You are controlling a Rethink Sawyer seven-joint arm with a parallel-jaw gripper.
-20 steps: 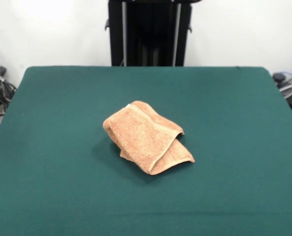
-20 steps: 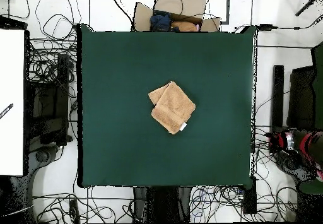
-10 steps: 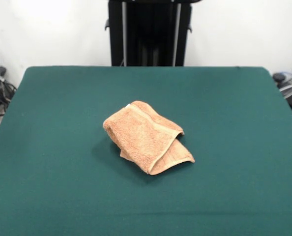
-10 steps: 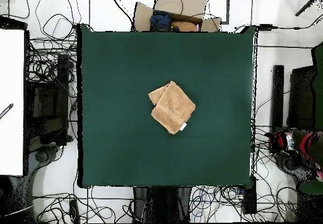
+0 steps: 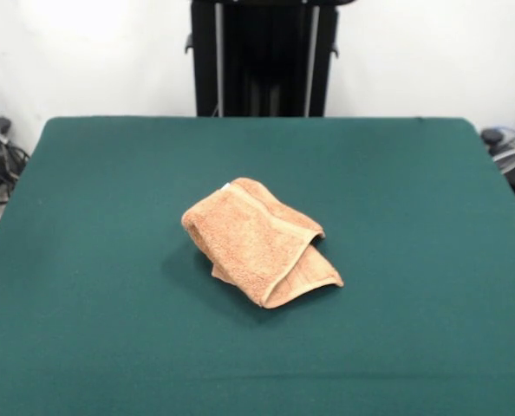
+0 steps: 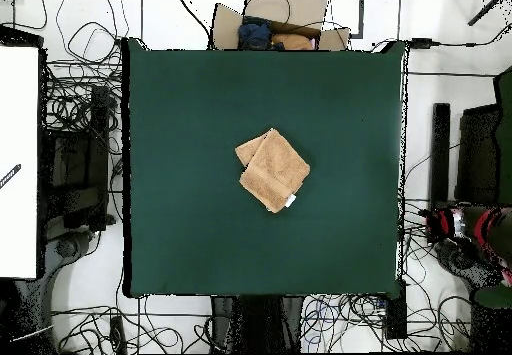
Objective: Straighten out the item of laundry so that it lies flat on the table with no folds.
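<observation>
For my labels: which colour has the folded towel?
Peach-orange towel, with paler border bands; the front view shows it best.

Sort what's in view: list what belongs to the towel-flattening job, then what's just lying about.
Belongs to the job:
- the towel, peach-orange, folded over itself near the table's middle
- the table, green top

Just lying about:
- the cables on the floor around the table
- the cardboard box past one table edge

Nubby terry towel [image 5: 256,244] on matt felt table [image 5: 413,217].
</observation>
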